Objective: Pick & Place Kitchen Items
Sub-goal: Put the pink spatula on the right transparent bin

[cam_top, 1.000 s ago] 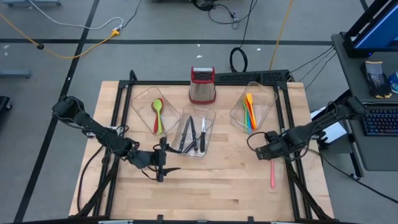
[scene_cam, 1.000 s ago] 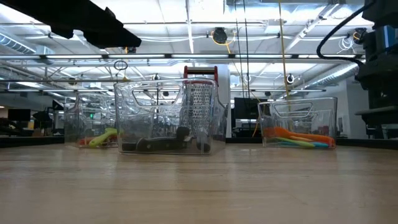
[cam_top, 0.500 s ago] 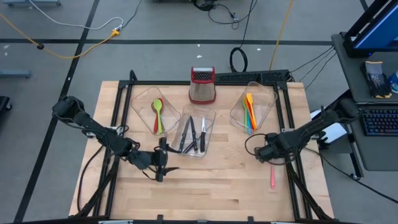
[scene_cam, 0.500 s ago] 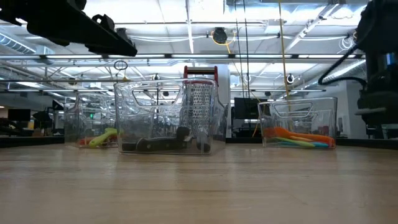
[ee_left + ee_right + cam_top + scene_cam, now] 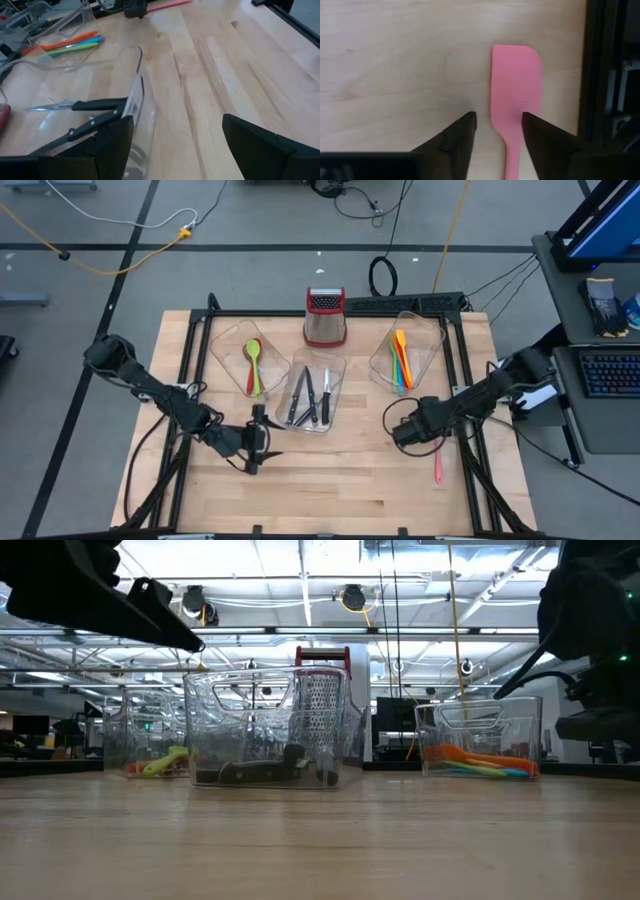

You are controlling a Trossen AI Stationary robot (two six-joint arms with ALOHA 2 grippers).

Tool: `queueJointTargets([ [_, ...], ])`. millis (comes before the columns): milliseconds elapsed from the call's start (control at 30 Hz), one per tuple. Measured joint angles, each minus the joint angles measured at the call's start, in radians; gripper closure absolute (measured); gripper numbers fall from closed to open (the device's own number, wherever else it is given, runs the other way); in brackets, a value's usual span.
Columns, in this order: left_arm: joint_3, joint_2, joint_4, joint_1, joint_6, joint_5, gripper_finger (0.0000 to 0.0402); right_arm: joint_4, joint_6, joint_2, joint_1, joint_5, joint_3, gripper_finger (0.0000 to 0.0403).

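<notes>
A pink spatula (image 5: 437,464) is seen lying flat on the bare wooden table (image 5: 340,480), near the right edge and on the near side of the right-hand tub (image 5: 430,340). The right gripper (image 5: 408,432) is held at the spatula's far end; in the right wrist view its fingers (image 5: 457,137) are parted by a narrow gap, closing on the spatula's handle between them, and the spatula's blade (image 5: 516,90) is seen just beyond the fingertips.

The left gripper (image 5: 254,448) is poised above the table just on the near side of the middle tub (image 5: 338,395). Its fingers (image 5: 107,142) are spread wide and nothing is held.

In the middle tub the black-handled knives (image 5: 311,397) are laid side by side. In the left tub (image 5: 225,345) a green spoon (image 5: 254,360) and a red utensil (image 5: 251,372) are kept together. The right-hand tub is filled with orange, yellow, green and blue utensils (image 5: 400,360) lying lengthwise.

A steel box grater (image 5: 325,318) with a red top is stood upright at the far side of the table, between the left and right tubs.
</notes>
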Motion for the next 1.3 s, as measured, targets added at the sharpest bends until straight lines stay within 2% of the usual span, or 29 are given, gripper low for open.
queueJointTargets([
  [300,-0.093,0.000,0.135,-0.030,-0.048,-0.001,0.0094,-0.011,-0.007,-0.052,-0.027,-0.005,-0.013,0.0356],
  [500,-0.107,0.000,0.173,-0.053,-0.050,-0.001,0.0094,-0.011,-0.078,-0.052,-0.050,-0.019,-0.013,0.0391],
  [667,-0.107,0.000,0.176,-0.054,-0.047,-0.001,0.0094,-0.008,-0.135,-0.052,-0.049,-0.019,-0.013,0.0364],
  [867,-0.107,0.000,0.177,-0.054,-0.044,-0.001,0.0094,-0.006,-0.158,-0.052,-0.049,-0.026,-0.015,0.0284],
  [1000,-0.107,0.000,0.176,-0.054,-0.042,-0.001,0.0094,-0.031,-0.157,-0.053,-0.050,-0.067,-0.011,0.0237],
  [1133,-0.107,0.000,0.176,-0.054,-0.028,-0.002,0.0094,-0.071,-0.161,-0.067,-0.050,-0.080,0.030,0.0222],
  [1300,-0.107,0.000,0.180,-0.054,-0.030,-0.003,0.0094,-0.092,-0.149,-0.091,-0.049,-0.036,0.034,0.0225],
])
